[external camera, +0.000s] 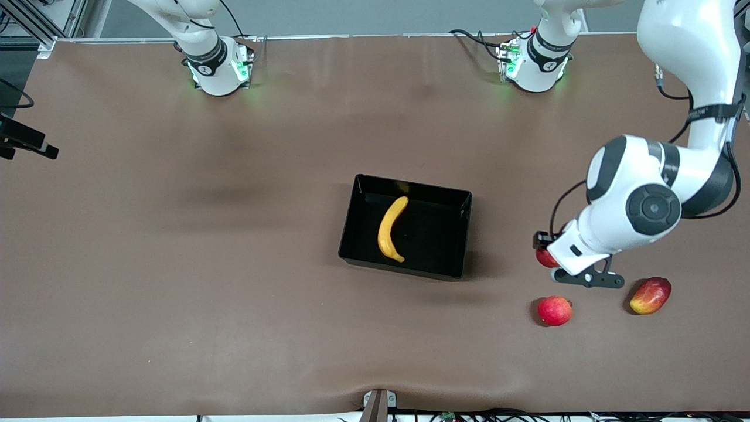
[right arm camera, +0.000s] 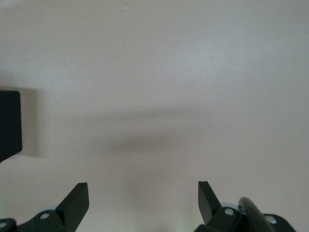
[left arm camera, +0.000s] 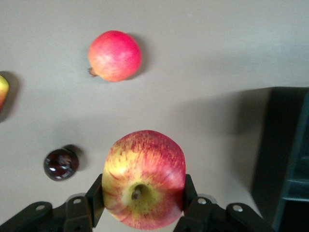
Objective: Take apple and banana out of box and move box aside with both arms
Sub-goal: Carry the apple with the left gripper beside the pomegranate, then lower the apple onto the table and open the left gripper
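Counting the fruits, you had one banana (external camera: 391, 230) lying in the black box (external camera: 464, 234) near the middle of the table, and one streaked apple (left arm camera: 143, 179) clamped between the fingers of the left gripper (left arm camera: 143, 200). In the front view only a red edge of that apple (external camera: 545, 258) showed beside the left gripper (external camera: 577, 272), which hung over the table toward the left arm's end, between the box and the loose fruit. Two more fruits lay on the brown table (external camera: 176, 264) there: one plain red round fruit (external camera: 554, 310), nearer the front camera than the gripper, and one oval red-yellow mango (external camera: 650, 295) beside it, closer to the left arm's end. Your left wrist view also showed one small dark round object (left arm camera: 61, 164) on the table beside the held apple; what it was could not be told. The right arm waited, its base at the table's edge; the right gripper (right arm camera: 143, 200) hung over bare table with its fingers wide apart, one corner of the box (right arm camera: 9, 124) in sight.
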Motion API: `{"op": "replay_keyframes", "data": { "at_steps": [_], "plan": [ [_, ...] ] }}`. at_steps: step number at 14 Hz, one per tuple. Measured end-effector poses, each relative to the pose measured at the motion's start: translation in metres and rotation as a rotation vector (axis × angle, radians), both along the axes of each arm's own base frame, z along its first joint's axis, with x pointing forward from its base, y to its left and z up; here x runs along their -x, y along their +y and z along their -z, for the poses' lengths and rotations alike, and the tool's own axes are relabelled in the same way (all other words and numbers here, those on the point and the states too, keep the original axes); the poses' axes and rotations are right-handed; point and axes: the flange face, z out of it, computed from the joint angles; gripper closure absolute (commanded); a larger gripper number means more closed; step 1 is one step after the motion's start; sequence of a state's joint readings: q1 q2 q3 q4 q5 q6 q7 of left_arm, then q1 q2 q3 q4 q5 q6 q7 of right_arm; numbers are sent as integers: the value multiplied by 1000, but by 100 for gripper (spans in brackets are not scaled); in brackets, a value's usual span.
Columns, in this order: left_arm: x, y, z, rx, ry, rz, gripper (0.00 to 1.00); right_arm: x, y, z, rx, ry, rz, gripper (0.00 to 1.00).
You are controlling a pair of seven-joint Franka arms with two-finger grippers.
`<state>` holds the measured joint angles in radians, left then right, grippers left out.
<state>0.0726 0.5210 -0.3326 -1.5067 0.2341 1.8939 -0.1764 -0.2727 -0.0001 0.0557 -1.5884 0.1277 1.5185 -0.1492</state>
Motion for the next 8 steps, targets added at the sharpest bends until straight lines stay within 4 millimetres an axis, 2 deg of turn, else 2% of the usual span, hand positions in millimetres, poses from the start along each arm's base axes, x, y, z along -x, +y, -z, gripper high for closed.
{"op": "replay_keyframes", "data": {
  "at_steps": [3,5,8],
  "plan": [
    [-10,14,42,-46,-1,22,100,-2,6,2,-1,4,-12,0],
    [-14,30,68,-46,3,10,100,-3,5,5,-2,9,-11,0],
    [-12,45,103,-28,12,-3,100,-7,4,15,-9,33,-12,0]
  ]
}}
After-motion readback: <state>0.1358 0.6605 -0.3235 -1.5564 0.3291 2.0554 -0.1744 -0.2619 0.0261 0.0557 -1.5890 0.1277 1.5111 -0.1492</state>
